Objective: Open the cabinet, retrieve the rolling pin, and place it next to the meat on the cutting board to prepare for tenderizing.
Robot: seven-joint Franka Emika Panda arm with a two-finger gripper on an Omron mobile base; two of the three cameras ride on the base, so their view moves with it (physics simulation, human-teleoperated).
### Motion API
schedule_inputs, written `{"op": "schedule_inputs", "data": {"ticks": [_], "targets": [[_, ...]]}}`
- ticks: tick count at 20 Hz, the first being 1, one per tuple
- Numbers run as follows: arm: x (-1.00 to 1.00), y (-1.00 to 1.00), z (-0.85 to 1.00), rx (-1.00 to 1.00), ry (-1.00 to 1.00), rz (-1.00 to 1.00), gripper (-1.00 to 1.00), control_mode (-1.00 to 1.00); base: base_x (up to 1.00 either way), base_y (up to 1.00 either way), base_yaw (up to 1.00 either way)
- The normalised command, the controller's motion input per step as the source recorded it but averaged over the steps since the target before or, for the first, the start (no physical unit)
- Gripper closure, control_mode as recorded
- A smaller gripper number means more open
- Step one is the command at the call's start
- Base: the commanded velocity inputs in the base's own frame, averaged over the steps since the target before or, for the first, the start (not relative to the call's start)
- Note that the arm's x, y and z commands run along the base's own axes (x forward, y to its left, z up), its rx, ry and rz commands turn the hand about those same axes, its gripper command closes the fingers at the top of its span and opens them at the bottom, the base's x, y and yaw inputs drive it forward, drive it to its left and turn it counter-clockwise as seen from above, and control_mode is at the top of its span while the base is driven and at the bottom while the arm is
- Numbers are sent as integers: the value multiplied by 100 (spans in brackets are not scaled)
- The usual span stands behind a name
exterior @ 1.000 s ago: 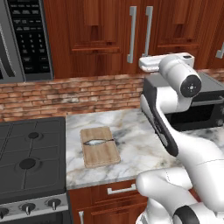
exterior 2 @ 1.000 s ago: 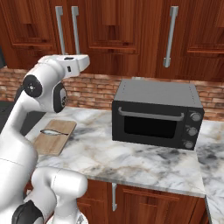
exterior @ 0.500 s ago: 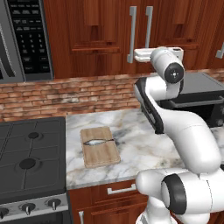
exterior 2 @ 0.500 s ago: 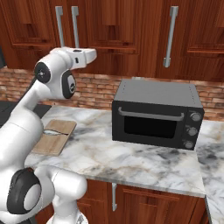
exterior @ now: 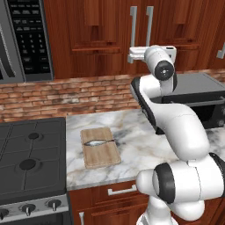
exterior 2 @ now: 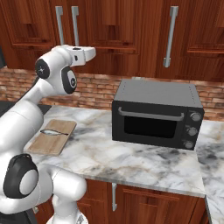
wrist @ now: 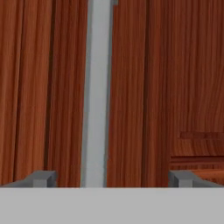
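The cabinet (exterior: 110,35) has both doors closed, and its two silver bar handles (exterior: 133,22) stand side by side. My gripper (exterior: 130,56) is raised in front of the doors, level with the lower ends of those handles, and is open. In the hand view one handle (wrist: 98,87) runs vertically between my spread fingertips (wrist: 42,178), left of centre, with nothing gripped. On the counter lies the cutting board (exterior: 101,149), also seen from the other side (exterior 2: 51,139), with the meat (exterior: 97,142) across it. The rolling pin is out of view.
A black toaster oven (exterior 2: 155,113) stands on the marble counter (exterior 2: 131,157) right of the arm. A stove (exterior: 26,162) sits left of the board, with a microwave (exterior: 24,39) above it. Another cabinet handle (exterior 2: 170,35) hangs over the toaster oven.
The arm has swung the hand up and left, closer to the cabinet doors at the lower part of the two handles. The jaws have stayed open. Board and meat have not moved.
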Motion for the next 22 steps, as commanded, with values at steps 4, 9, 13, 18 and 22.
{"op": "schedule_inputs", "data": {"ticks": [4, 9, 13, 18, 22], "targets": [[22, 15, 0, 0, 3, 0, 100, -100, 0, 0, 0], [14, 9, 0, 0, 2, 0, 100, -100, 0, 0, 0], [9, 7, 0, 0, 0, 0, 100, -100, 0, 0, 0], [19, 17, 0, 0, 0, 1, 100, -100, 0, 0, 0], [27, 20, 0, 0, 0, 3, 100, -100, 0, 0, 0]]}}
